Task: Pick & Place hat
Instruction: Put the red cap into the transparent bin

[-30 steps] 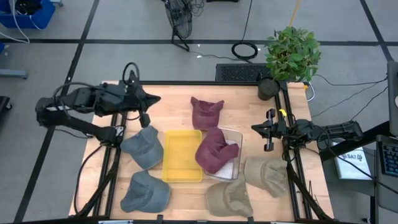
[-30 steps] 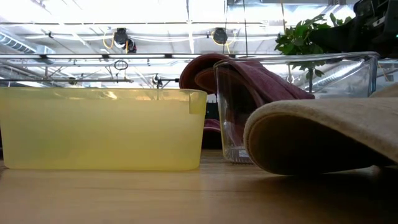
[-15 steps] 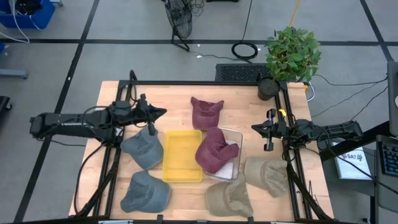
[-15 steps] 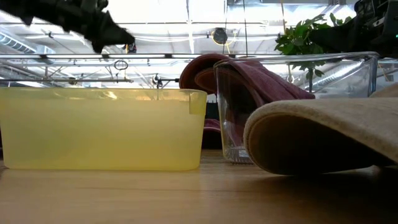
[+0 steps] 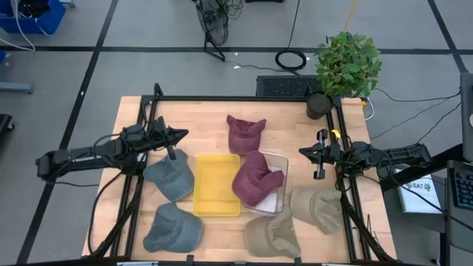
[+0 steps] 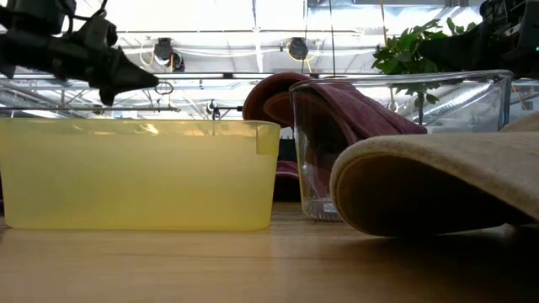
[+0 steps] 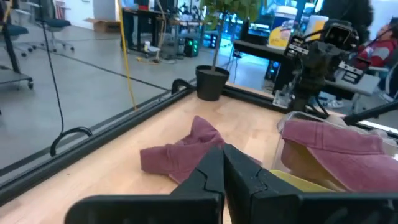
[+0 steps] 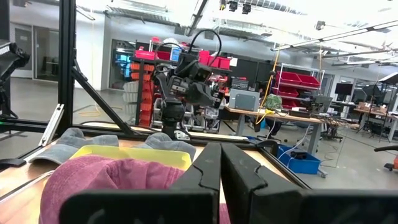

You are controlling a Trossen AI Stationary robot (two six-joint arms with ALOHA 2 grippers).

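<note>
Left tool: fingers pressed together, holding nothing — it hangs over the pale wooden surface at about 10 o'clock from the yellow bin, its tip just above the upper grey cap.
Right tool: fingers closed tight, empty, waiting at the 3 o'clock edge of the surface, just beyond the clear bin.
Yellow plastic rectangular bin: at the middle of the surface, nothing visible inside it.
Clear glass rectangular bin: touching the yellow bin's 3 o'clock side.
Maroon fabric cap in the clear bin: draped over the bin's rim, partly spilling toward the yellow bin.
Second maroon fabric cap: lying flat on the surface at 12 o'clock from the bins — well apart from both tools.
Two grey fabric caps: one just beside the yellow bin at 9 o'clock, the other near the 7 o'clock corner.
Two beige fabric caps: one at 4 o'clock from the clear bin, the other at 6 o'clock, near the front edge.
Green potted plant: at the 1 o'clock corner of the surface.
</note>
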